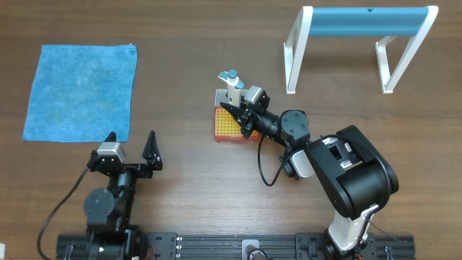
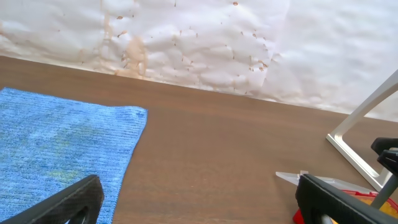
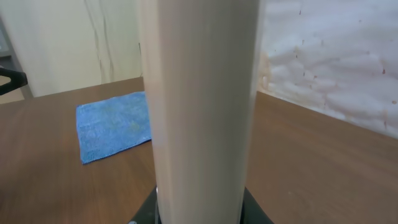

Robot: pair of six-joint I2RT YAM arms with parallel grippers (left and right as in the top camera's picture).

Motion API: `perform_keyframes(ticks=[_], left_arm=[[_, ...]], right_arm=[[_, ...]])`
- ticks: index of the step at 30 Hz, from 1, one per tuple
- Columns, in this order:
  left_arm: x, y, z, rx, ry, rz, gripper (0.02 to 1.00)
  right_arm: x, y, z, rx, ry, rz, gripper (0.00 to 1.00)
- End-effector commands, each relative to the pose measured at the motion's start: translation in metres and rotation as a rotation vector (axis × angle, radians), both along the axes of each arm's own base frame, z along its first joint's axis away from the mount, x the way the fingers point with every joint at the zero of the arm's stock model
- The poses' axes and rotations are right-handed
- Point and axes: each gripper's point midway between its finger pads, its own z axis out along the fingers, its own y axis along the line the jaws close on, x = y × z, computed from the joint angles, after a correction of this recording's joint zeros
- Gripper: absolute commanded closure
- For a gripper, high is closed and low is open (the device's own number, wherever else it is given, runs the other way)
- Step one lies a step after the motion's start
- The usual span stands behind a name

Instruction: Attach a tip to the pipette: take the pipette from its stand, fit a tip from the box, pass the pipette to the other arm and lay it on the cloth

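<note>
Right hand (image 1: 244, 108) clamped on pipette (image 1: 232, 85), poised over tip box (image 1: 222, 128).
Removal from stand (image 1: 361, 32) done; tip fitting apparently in hand, tip itself hidden; handover and laying on cloth (image 1: 81, 92) left. Long axis near upright, button end up, nozzle toward tip box. Left hand (image 1: 131, 141) apart, idle by cloth above counter (image 1: 188, 195).

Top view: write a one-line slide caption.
Right gripper holds the pipette at the orange tip box; left gripper sits open near the blue cloth.
</note>
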Motion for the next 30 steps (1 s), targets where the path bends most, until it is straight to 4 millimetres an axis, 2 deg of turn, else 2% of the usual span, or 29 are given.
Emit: perform_keyframes(ticks=[1, 14, 18, 24, 30], left_arm=[[0.0, 0.0, -0.001, 0.008, 0.001, -0.002, 0.023], [0.0, 0.0, -0.001, 0.008, 0.001, -0.002, 0.023], [0.0, 0.0, -0.001, 0.008, 0.001, -0.002, 0.023], [0.0, 0.0, -0.001, 0.008, 0.001, -0.002, 0.023], [0.0, 0.0, -0.001, 0.008, 0.001, -0.002, 0.023]], right_arm=[[-0.003, -0.002, 0.011, 0.006, -0.035, 0.009, 0.921], [-0.008, -0.004, 0.0, -0.009, -0.003, 0.009, 0.923], [-0.008, -0.004, -0.01, -0.028, 0.038, 0.009, 0.919], [-0.01, -0.006, -0.04, -0.105, 0.133, 0.008, 0.921], [-0.01, -0.006, -0.043, -0.111, 0.147, 0.008, 0.925]])
